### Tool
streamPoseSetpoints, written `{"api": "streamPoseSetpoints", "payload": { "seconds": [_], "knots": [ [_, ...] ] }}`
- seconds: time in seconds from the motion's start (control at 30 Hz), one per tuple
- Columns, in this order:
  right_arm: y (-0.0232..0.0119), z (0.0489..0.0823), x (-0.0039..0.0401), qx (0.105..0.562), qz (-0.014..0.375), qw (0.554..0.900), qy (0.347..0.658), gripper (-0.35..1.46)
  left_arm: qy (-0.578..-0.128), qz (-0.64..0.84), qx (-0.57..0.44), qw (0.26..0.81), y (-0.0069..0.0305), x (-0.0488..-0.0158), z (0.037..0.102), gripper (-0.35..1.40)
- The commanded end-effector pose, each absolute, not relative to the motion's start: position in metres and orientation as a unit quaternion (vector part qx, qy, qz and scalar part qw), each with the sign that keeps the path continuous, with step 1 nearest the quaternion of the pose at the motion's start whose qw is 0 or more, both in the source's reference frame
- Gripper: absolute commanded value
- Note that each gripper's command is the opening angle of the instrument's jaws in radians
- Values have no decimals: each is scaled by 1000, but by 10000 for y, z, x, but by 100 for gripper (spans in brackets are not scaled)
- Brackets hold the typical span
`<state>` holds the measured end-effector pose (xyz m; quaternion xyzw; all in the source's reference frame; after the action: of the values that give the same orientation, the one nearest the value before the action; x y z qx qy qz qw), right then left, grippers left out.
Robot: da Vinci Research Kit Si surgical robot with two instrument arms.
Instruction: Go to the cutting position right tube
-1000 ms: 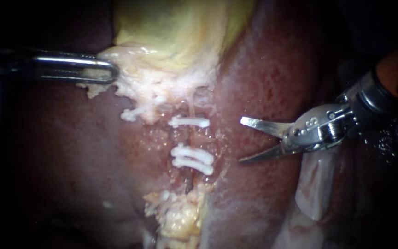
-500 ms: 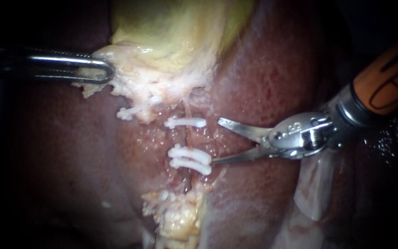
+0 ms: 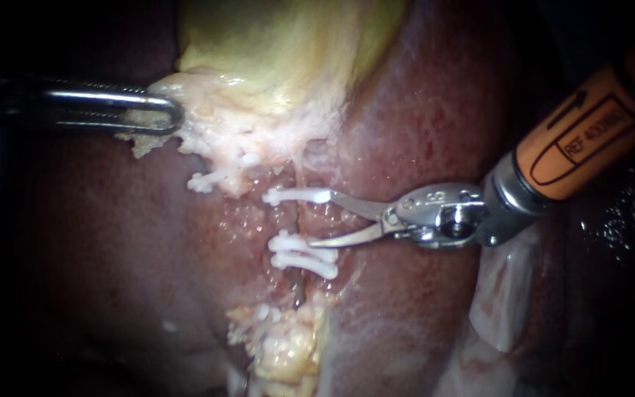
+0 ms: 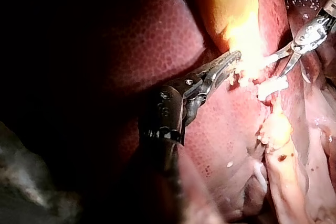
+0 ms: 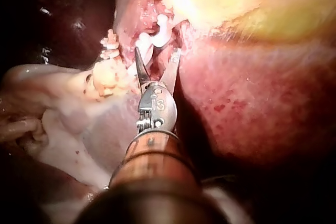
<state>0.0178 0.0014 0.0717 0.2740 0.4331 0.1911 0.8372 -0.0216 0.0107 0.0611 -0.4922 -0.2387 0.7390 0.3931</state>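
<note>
The right instrument (image 3: 320,218) wears an orange sleeve (image 3: 589,132) with black printing; ahead of the sleeve come a silver collar (image 3: 505,206), a pinned steel wrist (image 3: 435,213) and 2 slim blades (image 3: 358,206). The left instrument (image 3: 176,114) ends in slotted steel jaws.

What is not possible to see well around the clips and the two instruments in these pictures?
- Tube between the clips, endoscope view: too thin and dark to tell if the open blades of the right instrument reach it.
- Same tube, left wrist view: lost in glare beside the gallbladder.
- Left instrument, endoscope view: its shaft is lost in the dark.
- Right instrument's shaft, endoscope view: cut off by the edge.
</note>
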Motion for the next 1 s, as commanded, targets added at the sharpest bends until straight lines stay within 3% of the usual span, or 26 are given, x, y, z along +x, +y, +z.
{"api": "streamPoseSetpoints", "payload": {
  "seconds": [0.03, 0.2, 0.5, 1.0],
  "knots": [
    [14, 719, 177, 277, 188, 837, 433, 145, -239, 739, -492, 393, 107, -216, 611, -35],
    [15, 729, 177, 308, 151, 827, 446, 139, -238, 739, -492, 394, 107, -216, 611, -35],
    [6, 728, 189, 347, 79, 787, 505, 131, -238, 739, -492, 394, 106, -218, 610, -35],
    [5, 726, 231, 377, 72, 744, 547, 131, -236, 739, -492, 395, 106, -220, 610, -35]
  ]
}}
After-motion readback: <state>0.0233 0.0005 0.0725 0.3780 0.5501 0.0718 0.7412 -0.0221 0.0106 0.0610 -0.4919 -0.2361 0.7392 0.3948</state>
